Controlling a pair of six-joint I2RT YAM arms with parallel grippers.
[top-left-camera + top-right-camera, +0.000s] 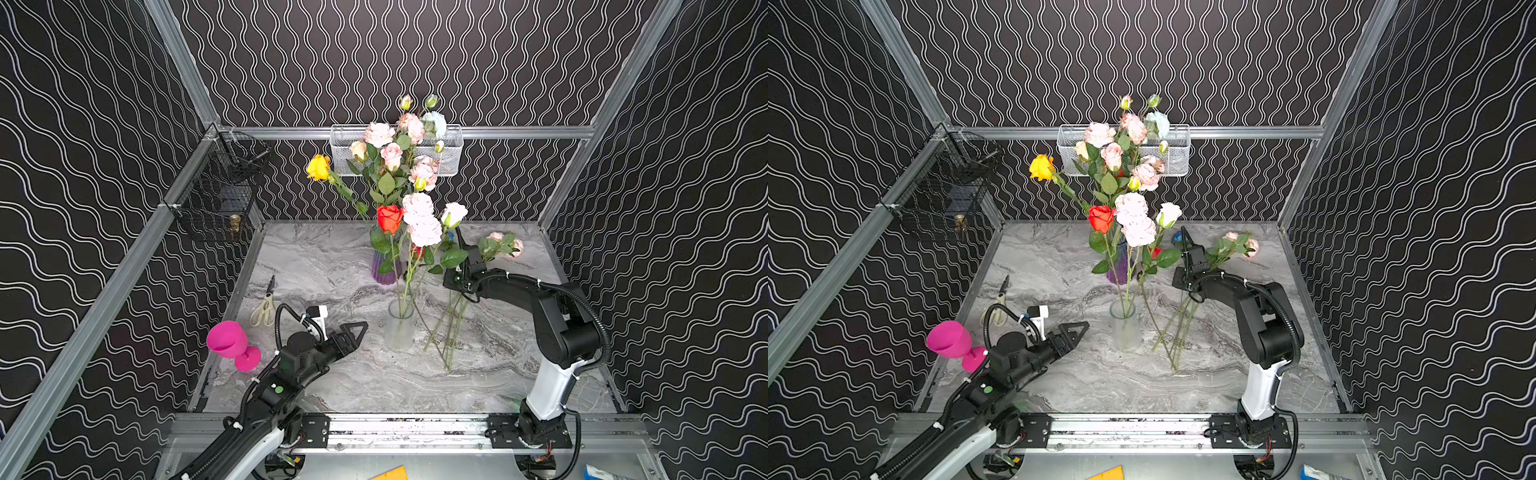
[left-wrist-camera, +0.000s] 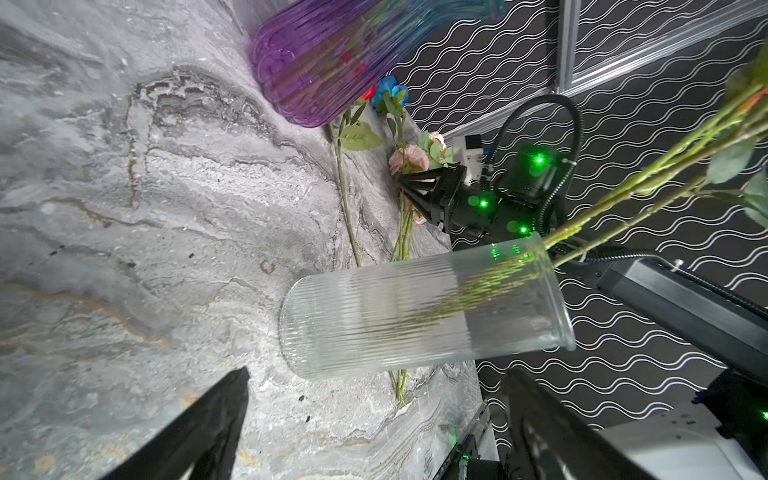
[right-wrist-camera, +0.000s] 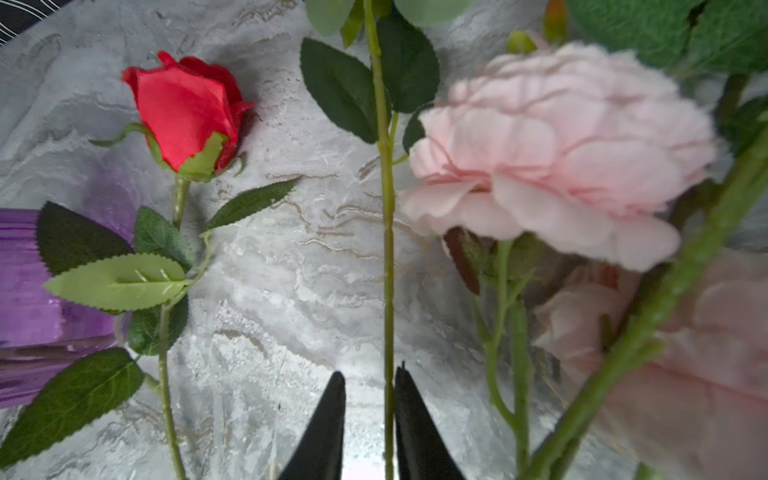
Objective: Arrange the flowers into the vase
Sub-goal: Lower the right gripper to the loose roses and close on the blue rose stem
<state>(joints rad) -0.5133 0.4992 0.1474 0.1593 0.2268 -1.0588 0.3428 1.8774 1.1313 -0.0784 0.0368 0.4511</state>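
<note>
Flowers (image 1: 417,205) stand in the clear vase (image 1: 400,330). The right gripper (image 3: 370,372), jaws narrowly parted, straddles a stem (image 3: 387,249). The left gripper (image 1: 359,336) gapes empty, left of the vase.

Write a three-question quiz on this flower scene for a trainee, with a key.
1. True or false: the clear vase already holds flower stems.
2. The other vase, farther back, is: A purple, B green, C yellow.
3. Fill in: the left tool stands ___.
Key: 1 true; 2 A; 3 open.
</note>
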